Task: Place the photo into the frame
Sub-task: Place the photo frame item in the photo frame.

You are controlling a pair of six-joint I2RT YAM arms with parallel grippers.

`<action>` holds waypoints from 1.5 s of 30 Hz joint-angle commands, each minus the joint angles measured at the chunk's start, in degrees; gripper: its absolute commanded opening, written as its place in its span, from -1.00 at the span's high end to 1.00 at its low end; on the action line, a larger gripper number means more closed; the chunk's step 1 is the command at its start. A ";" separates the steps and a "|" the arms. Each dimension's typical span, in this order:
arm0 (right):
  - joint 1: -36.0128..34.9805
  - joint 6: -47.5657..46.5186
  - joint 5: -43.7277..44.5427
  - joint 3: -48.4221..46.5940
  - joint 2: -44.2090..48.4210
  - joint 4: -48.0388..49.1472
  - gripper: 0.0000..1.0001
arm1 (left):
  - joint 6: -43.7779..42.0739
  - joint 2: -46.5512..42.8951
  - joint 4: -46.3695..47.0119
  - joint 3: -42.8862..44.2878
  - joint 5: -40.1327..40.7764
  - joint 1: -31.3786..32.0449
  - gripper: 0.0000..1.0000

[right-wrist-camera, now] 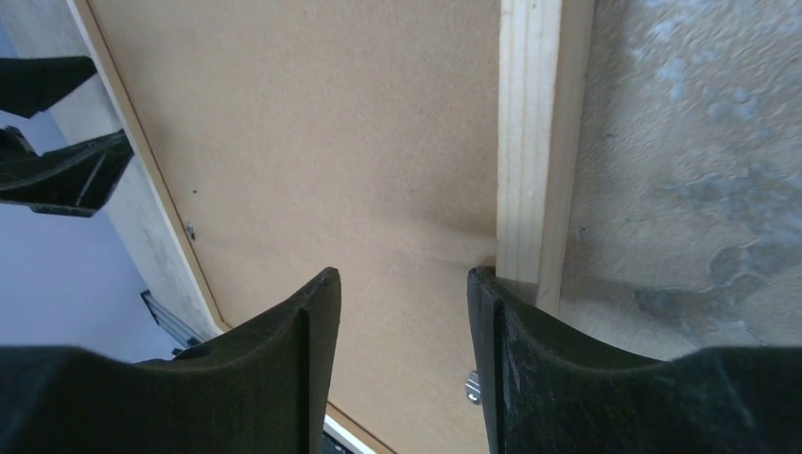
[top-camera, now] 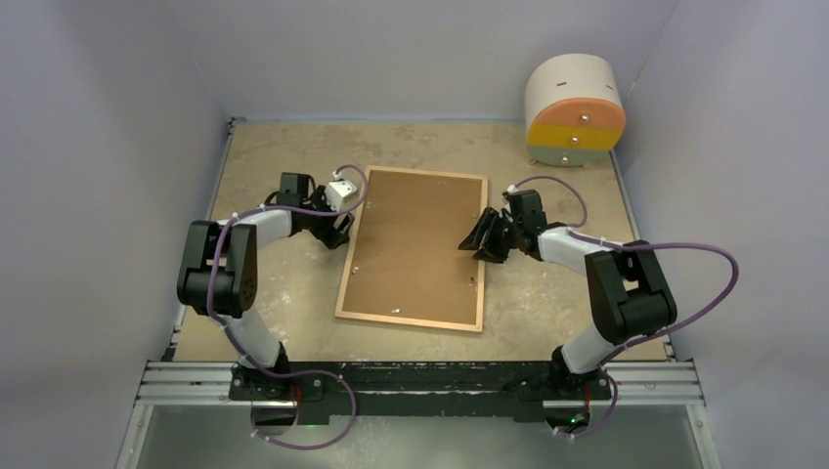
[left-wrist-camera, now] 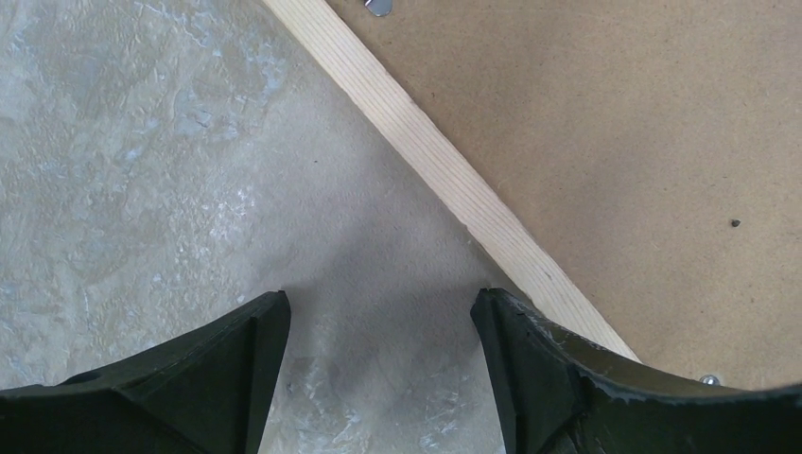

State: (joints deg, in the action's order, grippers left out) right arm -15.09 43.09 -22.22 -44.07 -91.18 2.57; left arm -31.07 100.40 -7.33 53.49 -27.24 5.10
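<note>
Right pincer (right-wrist-camera: 402, 284), released, hung over the frame's (right-wrist-camera: 539, 142) right rail; left pincer (left-wrist-camera: 378, 303), released, outside its left rail. Frame lay between them, long axis away from the bases, backing panel (top-camera: 415, 244) uppermost. Photo not sighted.

Backing board (top-camera: 415, 244) covers the frame's (top-camera: 411, 321) whole inside, so whatever's underneath is hidden; wrist views crop both.

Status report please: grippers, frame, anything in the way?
Left gripper open beside frame. Right gripper open over its edge. Backing panel covers frame; photo not visible.
</note>
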 commanded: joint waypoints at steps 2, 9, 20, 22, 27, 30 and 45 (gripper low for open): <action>-0.79 -0.43 1.27 -1.08 -0.11 -2.41 -0.09 | -0.56 0.11 -1.97 -1.64 -0.48 1.14 -0.51; -0.82 -3.77 6.37 -7.60 5.15 -9.55 -0.17 | -1.64 -0.61 -6.07 1.17 -0.67 1.07 -0.50; -8.11 -1.28 0.90 -13.61 4.59 0.00 -0.21 | -1.58 -2.63 -18.17 7.84 -13.31 -2.61 -0.49; -6.09 6.66 -2.78 -11.08 2.78 8.51 0.59 | -1.29 -1.83 -18.89 7.98 -15.11 -3.49 -0.45; -2.42 18.12 -18.76 -9.68 -8.74 25.73 1.00 | -0.09 0.07 -18.86 6.69 -18.23 -3.76 -0.29; -7.75 5.94 -4.81 -14.46 -6.13 10.07 1.00 | 0.47 0.55 -18.00 5.57 -18.40 -3.70 -0.14; -9.05 -5.80 7.89 -23.40 -1.77 -6.11 -0.95 | -0.15 3.98 -16.56 2.51 -21.21 -3.44 0.25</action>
State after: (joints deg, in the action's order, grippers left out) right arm -28.36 41.63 -10.55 -63.68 -90.50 0.19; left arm -31.09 102.61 -24.69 57.25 -44.86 1.23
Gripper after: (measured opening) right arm 0.705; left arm 0.389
